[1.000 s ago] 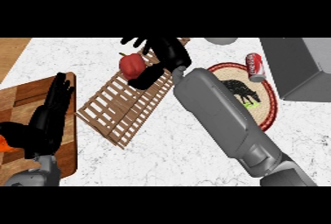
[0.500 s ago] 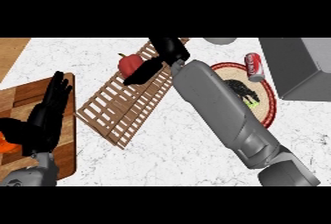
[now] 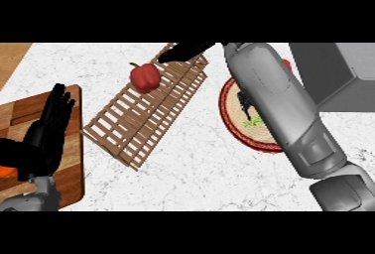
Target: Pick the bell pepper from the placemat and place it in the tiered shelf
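A red bell pepper [image 3: 145,77] with a green stem rests on the upper left part of the wooden slatted tiered shelf [image 3: 147,119]. My right hand [image 3: 184,50] hovers just right of and above the pepper, apart from it, fingers straight and holding nothing. The round woven placemat [image 3: 242,130] with a dark red rim lies to the right, mostly hidden under my right forearm. Over the wooden board at the left edge my left hand [image 3: 45,131] rests open with fingers up.
A wooden cutting board [image 3: 66,163] sits at the left with an orange object [image 3: 6,171] at its edge. A grey box [image 3: 338,69] occupies the upper right corner. A red can [image 3: 286,64] peeks out beside my right forearm.
My right hand has let go of the bell pepper and drawn back up and to the right. The pepper now stands free on the shelf. The left hand barely moved.
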Robot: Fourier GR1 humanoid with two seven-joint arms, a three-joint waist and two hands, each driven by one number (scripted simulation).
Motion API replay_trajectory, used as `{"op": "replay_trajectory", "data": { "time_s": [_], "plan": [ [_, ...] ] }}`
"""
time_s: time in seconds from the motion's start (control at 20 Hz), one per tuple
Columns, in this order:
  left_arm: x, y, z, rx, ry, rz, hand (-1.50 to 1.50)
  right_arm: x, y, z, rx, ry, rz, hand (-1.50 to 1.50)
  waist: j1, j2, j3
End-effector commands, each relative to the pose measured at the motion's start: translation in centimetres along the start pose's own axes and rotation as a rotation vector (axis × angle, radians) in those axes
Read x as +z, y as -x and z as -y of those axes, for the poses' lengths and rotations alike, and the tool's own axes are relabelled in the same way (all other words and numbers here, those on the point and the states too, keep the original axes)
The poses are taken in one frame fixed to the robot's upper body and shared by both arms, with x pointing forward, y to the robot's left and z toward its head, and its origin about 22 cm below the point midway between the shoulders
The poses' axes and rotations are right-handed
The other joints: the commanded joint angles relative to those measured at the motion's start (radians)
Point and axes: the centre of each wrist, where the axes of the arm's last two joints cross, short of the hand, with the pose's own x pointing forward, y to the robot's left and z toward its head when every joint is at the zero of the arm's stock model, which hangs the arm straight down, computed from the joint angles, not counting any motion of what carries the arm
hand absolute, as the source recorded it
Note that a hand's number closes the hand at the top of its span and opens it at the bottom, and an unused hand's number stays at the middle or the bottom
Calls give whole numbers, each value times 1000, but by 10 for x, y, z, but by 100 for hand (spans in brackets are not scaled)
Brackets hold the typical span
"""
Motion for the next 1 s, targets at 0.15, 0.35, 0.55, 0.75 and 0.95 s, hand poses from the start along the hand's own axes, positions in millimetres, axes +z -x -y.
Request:
{"op": "replay_trajectory", "data": {
  "time_s": [0.15,0.35,0.55,0.75,0.95],
  "plan": [
    [-1,-2,10,-12,6,3,0,17,23,103,-33,130,-111,-150,-1,3,1],
    [-3,-3,7,9,21,-4,0,31,15,160,-39,123,-116,-150,0,4,0],
    [11,4,-9,10,34,5,0,45,29,194,-38,92,-132,-150,18,6,0],
    [0,1,7,11,12,13,0,56,32,220,-55,60,-113,-150,19,8,1],
    [13,-7,5,5,23,4,0,72,46,236,-60,56,-88,-150,27,8,1]
  ]
}}
